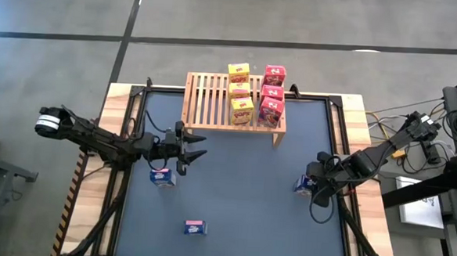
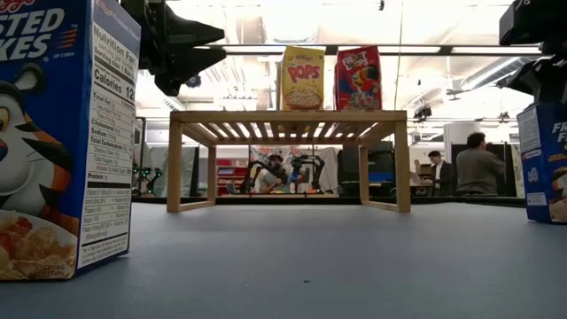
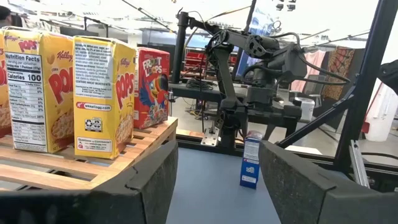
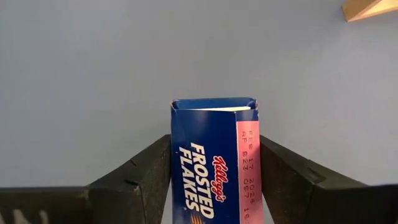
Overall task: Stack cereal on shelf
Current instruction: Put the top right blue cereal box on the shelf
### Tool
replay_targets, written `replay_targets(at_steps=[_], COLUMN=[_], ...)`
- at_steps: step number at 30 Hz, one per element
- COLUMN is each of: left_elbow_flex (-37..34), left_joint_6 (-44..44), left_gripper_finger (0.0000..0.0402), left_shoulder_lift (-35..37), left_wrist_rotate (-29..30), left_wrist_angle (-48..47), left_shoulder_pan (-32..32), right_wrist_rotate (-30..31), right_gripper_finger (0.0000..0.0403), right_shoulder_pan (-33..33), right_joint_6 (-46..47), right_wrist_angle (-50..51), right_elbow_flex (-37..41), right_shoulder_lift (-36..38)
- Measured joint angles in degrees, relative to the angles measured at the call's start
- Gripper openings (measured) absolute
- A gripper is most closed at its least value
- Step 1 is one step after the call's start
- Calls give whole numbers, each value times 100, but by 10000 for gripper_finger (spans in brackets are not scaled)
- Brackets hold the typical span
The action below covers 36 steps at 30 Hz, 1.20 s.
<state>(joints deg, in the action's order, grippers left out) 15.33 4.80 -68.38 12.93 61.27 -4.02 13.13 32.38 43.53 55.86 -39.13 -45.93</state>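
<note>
Frosted Flakes box (image 2: 62, 142) looms closest, standing on the desk (image 1: 241, 191) well in front of the shelf (image 1: 206, 99). My right pincer (image 4: 214, 168) clamps another blue box (image 4: 214, 158); thin card could buckle or slip. My left pincer (image 1: 190, 145) hovers, fingers apart.

A wooden slatted shelf (image 2: 288, 120) stands at the table's back edge with a yellow Pops box (image 2: 302, 78) and a red Froot Loops box (image 2: 358, 79) upright on top. Blue Frosted Flakes boxes stand at the near left (image 2: 62, 133) and far right (image 2: 545, 159); people sit in the room behind.
</note>
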Motion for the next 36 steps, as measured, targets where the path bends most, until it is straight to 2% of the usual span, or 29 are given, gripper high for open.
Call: replay_targets(at_steps=[10,19,27,31,36], left_elbow_flex=[0,0,0,0,0], left_joint_6=[0,1,74,90,199], left_gripper_finger=[208,208,208,208,208], left_shoulder_lift=[0,0,0,0,0], left_wrist_rotate=[0,0,0,0,-2], left_wrist_angle=[-1,-2,-90,-94,-196], left_shoulder_pan=[-1,0,-1,-1,-1], right_wrist_rotate=[2,111,1093,1073,1047], right_gripper_finger=[147,148,148,148,148], right_shoulder_pan=[0,-2,-72,-300,-619], right_joint_6=[-2,-323,-1488,-2532,-3416], right_wrist_angle=[14,-106,-873,-1914,-2192], right_elbow_flex=[0,-421,-1081,-1413,-2085], right_shoulder_lift=[2,2,-172,-577,-1487])
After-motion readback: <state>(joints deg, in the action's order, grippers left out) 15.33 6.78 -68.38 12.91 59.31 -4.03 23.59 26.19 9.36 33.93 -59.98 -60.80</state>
